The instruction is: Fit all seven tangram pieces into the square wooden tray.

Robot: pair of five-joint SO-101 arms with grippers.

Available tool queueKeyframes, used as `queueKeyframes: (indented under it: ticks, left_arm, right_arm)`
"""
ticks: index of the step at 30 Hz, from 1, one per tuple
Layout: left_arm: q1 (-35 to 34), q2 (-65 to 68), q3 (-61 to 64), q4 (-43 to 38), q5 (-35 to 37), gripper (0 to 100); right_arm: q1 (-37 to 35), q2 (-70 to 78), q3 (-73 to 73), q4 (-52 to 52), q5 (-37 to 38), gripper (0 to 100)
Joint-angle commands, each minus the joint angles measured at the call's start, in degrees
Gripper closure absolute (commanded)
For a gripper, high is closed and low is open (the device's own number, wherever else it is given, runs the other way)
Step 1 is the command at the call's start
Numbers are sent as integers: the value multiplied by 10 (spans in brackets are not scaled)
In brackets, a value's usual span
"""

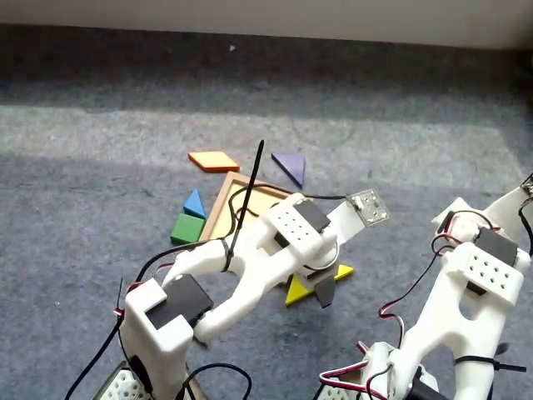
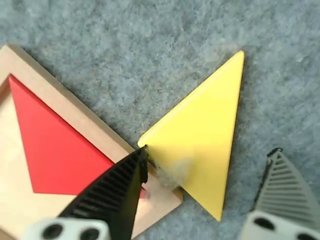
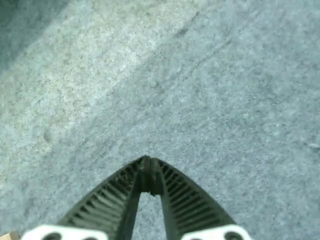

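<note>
Yellow triangle (image 2: 199,136) lies beside tray (image 2: 75,116) rim, between released left claw's (image 2: 209,151) tips; right claw (image 3: 150,162) clenched, empty (arm hides most of tray).

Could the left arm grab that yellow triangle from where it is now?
Probably yes. The left gripper is open over the yellow triangle, a finger on either side, and nothing covers the piece. The wooden tray sits close beside one corner.

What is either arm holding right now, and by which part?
Nothing is held. The left gripper is open astride the yellow triangle, one of the fingers at its corner beside the wooden tray. The right gripper is shut on nothing.
</note>
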Motion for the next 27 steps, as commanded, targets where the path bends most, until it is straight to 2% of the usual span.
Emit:
queueKeyframes:
  ticks: [1,6,14,22,27]
  left_arm:
    - [-7,-2,-22,6,7,649]
    - [-4,35,-58,13,9,658]
    - [-2,154,-221,136,8,701]
    - [-6,159,-224,144,8,703]
    - [15,158,-223,145,4,808]
  right_arm:
    - [1,-19,-5,-7,-4,991]
    - [1,-19,-5,-7,-4,991]
    - [1,-19,-5,-7,-4,991]
    - [1,-19,-6,-8,-3,991]
    - [2,-22,-7,-8,-3,991]
